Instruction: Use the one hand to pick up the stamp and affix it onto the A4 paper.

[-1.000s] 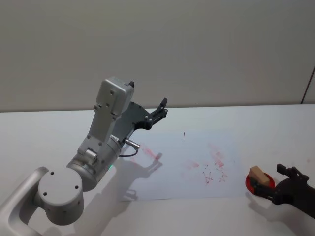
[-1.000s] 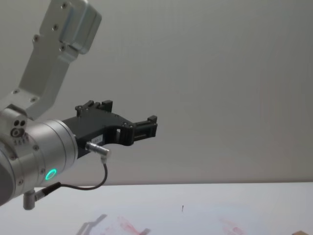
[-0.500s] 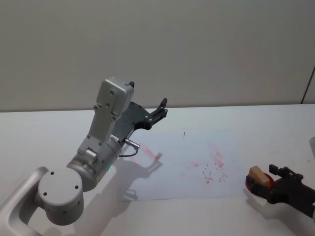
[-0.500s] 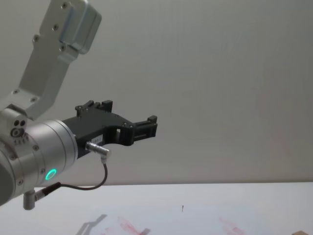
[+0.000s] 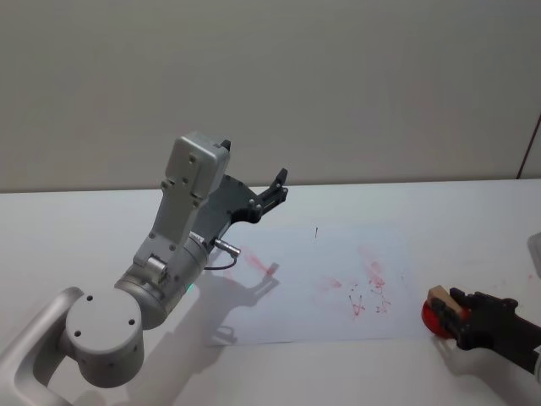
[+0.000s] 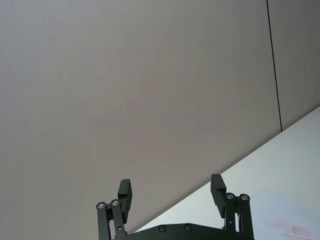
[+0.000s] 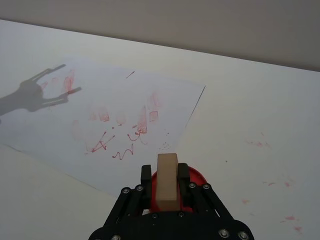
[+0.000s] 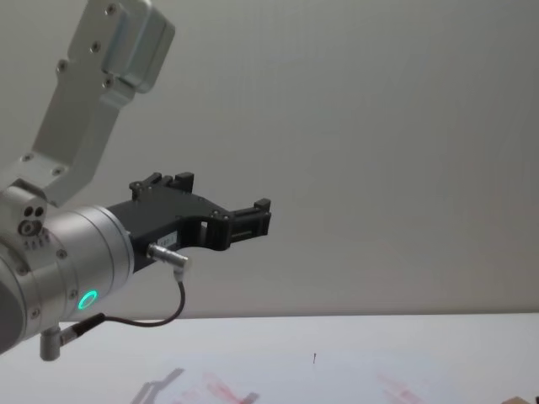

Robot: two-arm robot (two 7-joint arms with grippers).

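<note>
White tabletop [image 5: 84, 237] bearing A4 paper [image 5: 292, 292] with unreadable red prints; just off its right edge, stamp [image 7: 167, 181] on red ink pad [image 7: 194, 176], between closing right gripper [image 7: 165, 171] fingers; left gripper [image 6: 170, 189] raised near its left end, fingers spread.

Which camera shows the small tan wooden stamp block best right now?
The right wrist view: the small tan wooden stamp block stands upright, centred between the fingers of the right gripper, over the red ink pad. The head view shows it small, at that gripper's tip. The chest and left wrist views face the wall.
</note>
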